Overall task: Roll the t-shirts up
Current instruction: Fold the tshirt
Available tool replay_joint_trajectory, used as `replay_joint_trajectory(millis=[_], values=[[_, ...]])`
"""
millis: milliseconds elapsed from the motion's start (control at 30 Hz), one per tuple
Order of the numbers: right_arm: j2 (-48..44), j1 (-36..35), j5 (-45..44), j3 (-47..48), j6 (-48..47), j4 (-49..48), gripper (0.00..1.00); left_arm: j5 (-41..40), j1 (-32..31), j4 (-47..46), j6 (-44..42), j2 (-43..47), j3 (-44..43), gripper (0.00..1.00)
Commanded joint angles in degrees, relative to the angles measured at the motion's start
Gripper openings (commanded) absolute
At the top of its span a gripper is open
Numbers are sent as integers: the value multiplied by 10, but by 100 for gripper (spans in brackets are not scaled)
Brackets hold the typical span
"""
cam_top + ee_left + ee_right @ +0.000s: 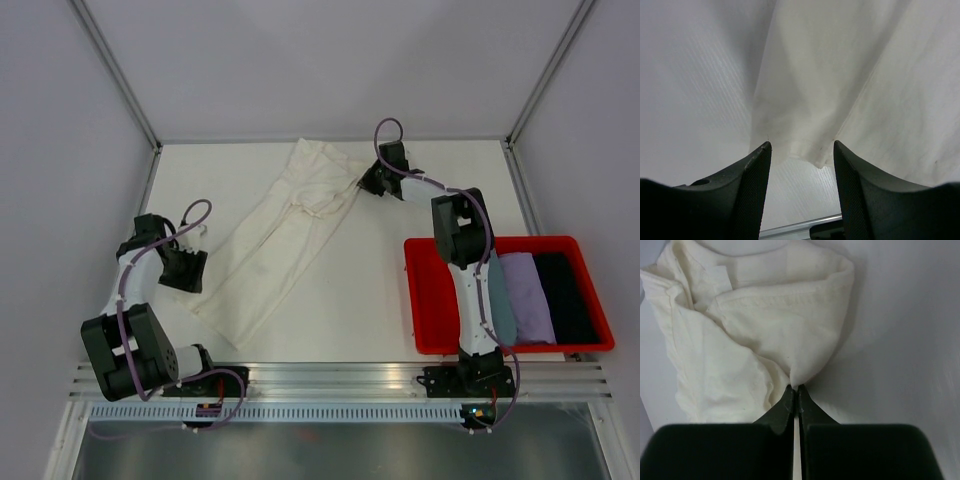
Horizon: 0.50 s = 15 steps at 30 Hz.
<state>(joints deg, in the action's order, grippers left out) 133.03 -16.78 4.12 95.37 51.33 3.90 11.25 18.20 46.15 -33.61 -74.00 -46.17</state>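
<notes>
Top external view: a cream t-shirt (275, 240), folded into a long strip, lies slantwise on the table (370, 290) left of the red bin (420, 300).
Collar end: just past the bin's far-left corner.
Hem end: well left of the bin, nearer the arm bases.
Right pincer (795, 390): at the collar end; its fingers are pressed together, and a tuck of cloth appears nipped at the tips.
Left pincer (802, 145): beside the hem corner; its fingers are apart with nothing held, and the corner lies just ahead of them.
Other shirts: grey-blue (500, 300), lilac (527, 295) and black (567, 295) sit side by side in the bin.
Step in hand: probably pulling the collar end outward to straighten the strip before rolling.
Doing it well: stay low and draw the collar edge out squarely away from the hem. Pin the hem so the strip cannot slide. A one-point pinch may skew the strip.
Writing: none readable; the small white collar tag (715, 280) looks blank.
</notes>
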Motion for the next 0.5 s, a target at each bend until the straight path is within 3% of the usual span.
replay_joint_trajectory(millis=[0, 133, 200, 233, 333, 467], values=[[72, 24, -11, 103, 24, 35, 0, 41, 1, 12, 19, 15, 3, 58], [134, 33, -14, 282, 13, 82, 3, 59, -3, 18, 25, 16, 11, 58], [153, 33, -3, 339, 4, 115, 19, 62, -3, 18, 24, 19, 20, 58], [147, 32, -1, 334, -3, 116, 33, 62, -3, 18, 25, 21, 22, 58], [69, 31, -16, 216, -17, 74, 48, 63, -3, 17, 27, 27, 27, 58], [-70, 29, -53, 34, -51, 42, 53, 71, -2, 17, 34, 36, 20, 58]])
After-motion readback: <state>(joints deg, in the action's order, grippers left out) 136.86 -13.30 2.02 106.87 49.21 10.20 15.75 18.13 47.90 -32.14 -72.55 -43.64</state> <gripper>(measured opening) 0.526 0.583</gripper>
